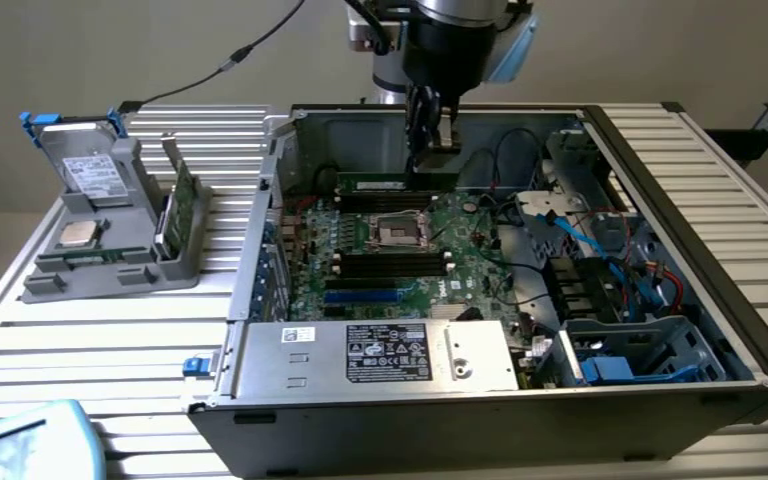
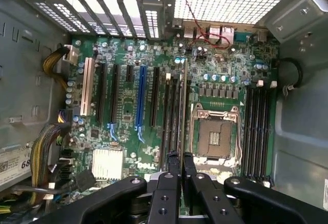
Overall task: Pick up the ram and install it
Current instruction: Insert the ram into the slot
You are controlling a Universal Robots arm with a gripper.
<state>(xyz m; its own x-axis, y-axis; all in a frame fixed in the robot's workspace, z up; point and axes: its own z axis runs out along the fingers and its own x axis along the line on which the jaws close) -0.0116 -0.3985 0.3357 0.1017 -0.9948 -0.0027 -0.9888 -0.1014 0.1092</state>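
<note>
**Gripper (image 2: 181, 157) pinches the ram (image 2: 182, 106) inside the open case (image 1: 491, 440)**
Jaws narrow, clamped on the ram; in the exterior view it sits level at 12 o'clock of the CPU socket (image 1: 398, 232), over the black slots (image 1: 381, 200).

Dark-green ram (image 1: 391, 184), green motherboard (image 1: 475, 240), blue slot (image 2: 141, 98)

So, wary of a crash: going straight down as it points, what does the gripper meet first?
Likely the long black plastic memory slots, reached first by the thin dark-green ram stick its fingers hold; depth is unclear.
</note>
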